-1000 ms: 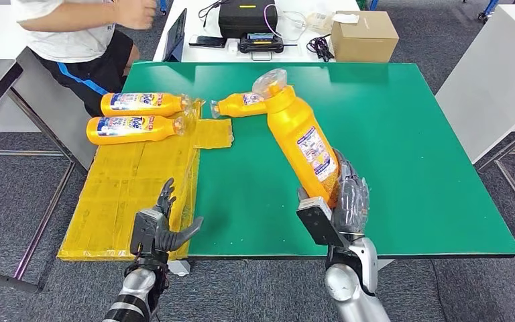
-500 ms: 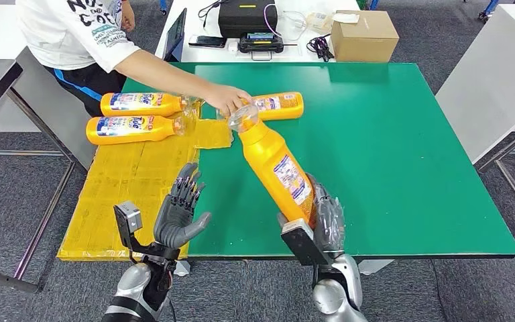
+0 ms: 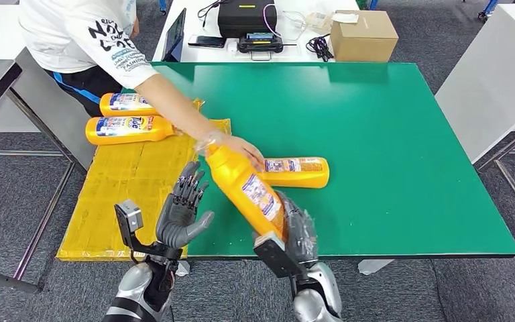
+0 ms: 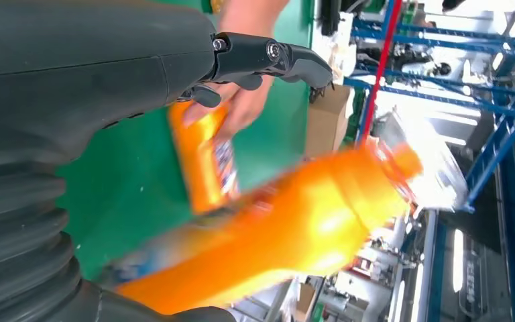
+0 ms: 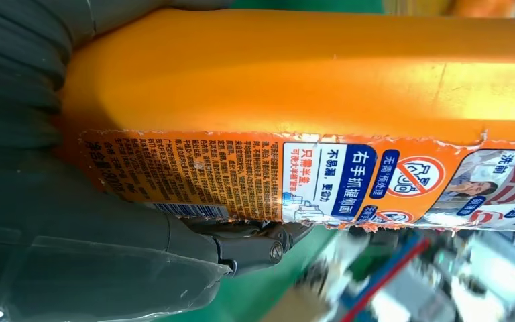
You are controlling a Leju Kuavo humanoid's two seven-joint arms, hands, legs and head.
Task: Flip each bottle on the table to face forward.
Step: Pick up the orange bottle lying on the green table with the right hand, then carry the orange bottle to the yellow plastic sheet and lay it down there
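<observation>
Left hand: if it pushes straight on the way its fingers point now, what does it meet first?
Probably the held bottle, tilted across just ahead of the left hand; the person's hand lies beyond it. Depth is unclear, so the fingers might pass beside the bottle's neck.

Right hand (image 3: 294, 231) wrapped round base of tilted bottle (image 3: 245, 186); left hand (image 3: 180, 213) raised, fingers spread, holding nothing.

Orange bottle (image 3: 247, 189), green table (image 3: 402, 147)
</observation>
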